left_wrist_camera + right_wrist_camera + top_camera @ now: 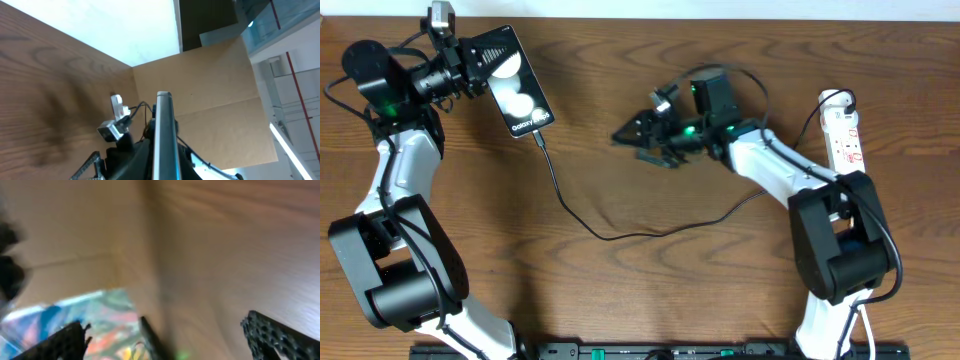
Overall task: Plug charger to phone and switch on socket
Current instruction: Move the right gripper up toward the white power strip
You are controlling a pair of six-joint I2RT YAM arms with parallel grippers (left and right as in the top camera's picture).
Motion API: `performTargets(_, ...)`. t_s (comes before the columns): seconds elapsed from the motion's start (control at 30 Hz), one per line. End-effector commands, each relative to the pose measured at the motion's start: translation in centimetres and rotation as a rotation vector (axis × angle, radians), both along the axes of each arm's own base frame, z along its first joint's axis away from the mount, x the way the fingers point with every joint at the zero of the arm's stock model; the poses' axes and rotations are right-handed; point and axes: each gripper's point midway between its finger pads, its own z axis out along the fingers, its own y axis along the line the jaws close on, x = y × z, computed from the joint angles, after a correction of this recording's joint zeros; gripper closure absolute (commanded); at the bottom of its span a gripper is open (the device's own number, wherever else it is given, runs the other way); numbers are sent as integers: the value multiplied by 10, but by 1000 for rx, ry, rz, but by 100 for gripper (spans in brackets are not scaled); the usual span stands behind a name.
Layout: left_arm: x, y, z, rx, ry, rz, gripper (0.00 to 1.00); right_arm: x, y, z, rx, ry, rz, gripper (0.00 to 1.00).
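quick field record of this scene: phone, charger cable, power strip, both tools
phone: flat black rectangular phone with two white circles, far left of table, gripped
left tool: shut on the phone's upper end
charger: thin black cable, one end meets the phone's lower edge, apparently plugged in
right tool: open, empty, mid-table
socket: white elongated power strip, far right, untouched, switch state unreadable
surface: brown wooden table

A dark brown wooden table with visible grain (620, 120) fills the overhead view. In the left wrist view, a flat tan cardboard panel (210, 85) meets the table's wood, and a plain white surface (125, 25) borders both. The right wrist view is blurred. A multicoloured patch (95, 325) sits low on the left, too soft to identify.
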Motion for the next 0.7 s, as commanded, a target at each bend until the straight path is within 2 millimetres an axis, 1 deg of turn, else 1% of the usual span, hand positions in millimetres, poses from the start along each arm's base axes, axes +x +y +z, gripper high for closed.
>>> performTargets(0.0, -6, -5, 16, 35, -79, -22, 93, 28, -20, -1, -189, -217, 6, 4)
performTargets(0.07, -7, -9, 14, 46, -102, -29, 92, 33, -31, 2, -282, -234, -7, 4)
performTargets(0.17, -7, -16, 6, 51, -100, -44, 93, 42, -41, 20, -383, -277, -39, 4)
performTargets(0.23, -6, -21, -6, 53, -85, -50, 93, 48, -45, 33, -420, -305, -59, 3)
performTargets(0.3, -4, -26, -20, 50, -51, -52, 93, 52, -49, 49, -444, -331, -80, 2)
performTargets(0.43, 0, -35, -58, 49, 39, -48, 92, 55, -57, 80, -480, -373, -117, 2)
performTargets(0.57, 4, -42, -86, 55, 92, -48, 92, 55, -70, 101, -541, -404, -158, 1)
performTargets(0.67, 11, -43, -108, 63, 125, -30, 93, 52, -81, 109, -594, -412, -185, 1)
